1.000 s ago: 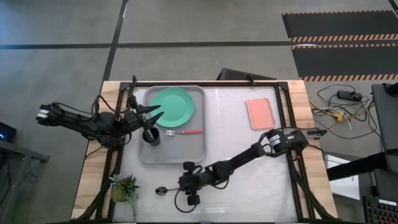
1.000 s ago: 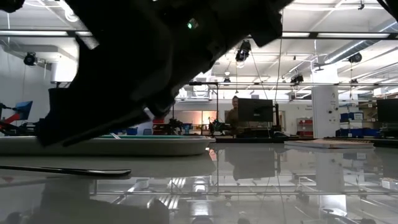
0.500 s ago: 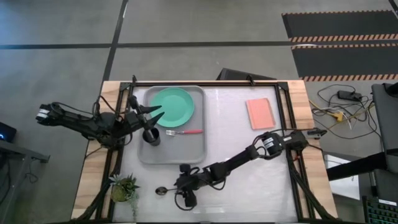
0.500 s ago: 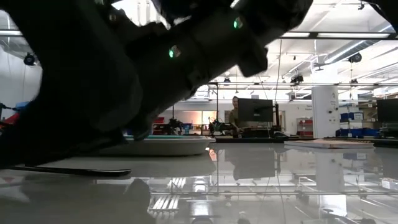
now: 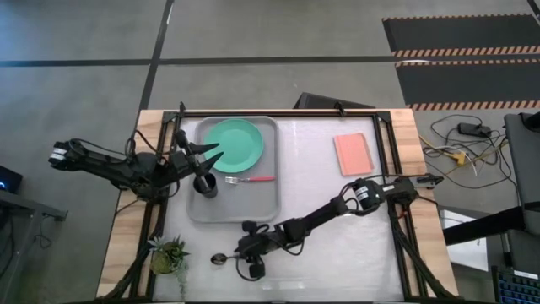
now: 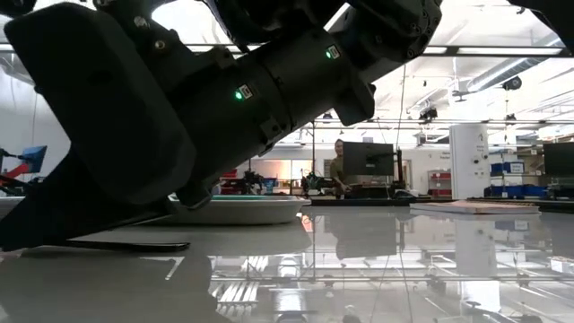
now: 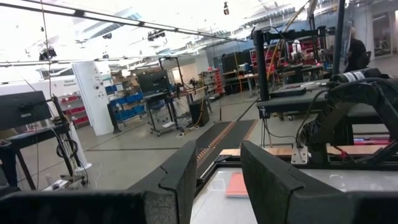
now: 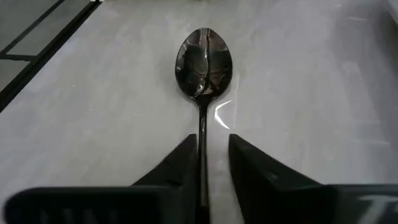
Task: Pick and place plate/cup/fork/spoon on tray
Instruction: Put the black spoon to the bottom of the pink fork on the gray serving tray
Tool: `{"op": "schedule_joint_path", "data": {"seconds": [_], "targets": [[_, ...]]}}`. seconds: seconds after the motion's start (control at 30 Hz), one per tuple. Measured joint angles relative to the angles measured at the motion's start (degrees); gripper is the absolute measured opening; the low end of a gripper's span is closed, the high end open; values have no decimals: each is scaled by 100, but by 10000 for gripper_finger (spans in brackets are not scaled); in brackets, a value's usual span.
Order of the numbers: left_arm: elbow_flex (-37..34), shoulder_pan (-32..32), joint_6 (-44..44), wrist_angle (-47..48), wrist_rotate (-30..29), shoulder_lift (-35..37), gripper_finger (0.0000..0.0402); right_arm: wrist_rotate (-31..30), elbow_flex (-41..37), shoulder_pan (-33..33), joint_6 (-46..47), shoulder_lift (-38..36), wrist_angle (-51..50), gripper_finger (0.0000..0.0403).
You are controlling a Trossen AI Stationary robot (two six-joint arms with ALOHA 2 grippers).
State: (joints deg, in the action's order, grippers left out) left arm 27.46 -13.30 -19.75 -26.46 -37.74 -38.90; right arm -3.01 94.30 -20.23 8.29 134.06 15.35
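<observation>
The dark spoon (image 8: 204, 62) lies flat on the table near its front left, bowl toward the left edge (image 5: 218, 258). My right gripper (image 8: 211, 158) is low over it and open, one finger on each side of the thin handle (image 8: 203, 134). The light-grey tray (image 5: 268, 198) holds the mint-green plate (image 5: 234, 143), the black cup (image 5: 205, 184) and the pink-handled fork (image 5: 251, 179). My left gripper (image 5: 208, 152) is open and empty above the tray's left side, by the plate's edge. The spoon's handle also shows in the low view (image 6: 117, 245).
A small potted plant (image 5: 168, 254) stands at the front left corner, close to the spoon. A pink rectangular pad (image 5: 353, 154) lies at the back right. In the low view a person (image 6: 339, 168) sits in the room beyond the table.
My right gripper has gone a little toward the table's left edge, along the spoon's handle toward its bowl. The spoon has stayed where it was.
</observation>
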Motion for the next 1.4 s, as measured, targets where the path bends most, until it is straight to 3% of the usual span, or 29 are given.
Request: {"op": "schedule_joint_path", "data": {"seconds": [0.17, 0.57, 0.77, 0.93, 1.03, 1.23, 1.4], "targets": [[0, 0, 0, 2, 0, -2, 108, 152, 0, 9, 76, -1, -2, 17], [0, 2, 7, -1, 0, -6, 108, 195, -2, -47, -93, -266, -20, 9], [0, 4, 7, 0, 0, -6, 108, 87, -16, 8, -365, -858, -954, 9], [0, 4, 7, 1, 0, -6, 108, -560, -169, 177, -711, -1355, -1787, 9], [0, 4, 7, 2, 0, -6, 108, -609, -387, 384, -831, -1622, -2005, 9], [0, 4, 5, 1, 0, -8, 108, -581, -1123, 945, -1127, -2006, -1664, 9], [0, 4, 4, 0, 0, -8, 108, -46, -1946, 1438, -1073, -2081, -540, 9]]}}
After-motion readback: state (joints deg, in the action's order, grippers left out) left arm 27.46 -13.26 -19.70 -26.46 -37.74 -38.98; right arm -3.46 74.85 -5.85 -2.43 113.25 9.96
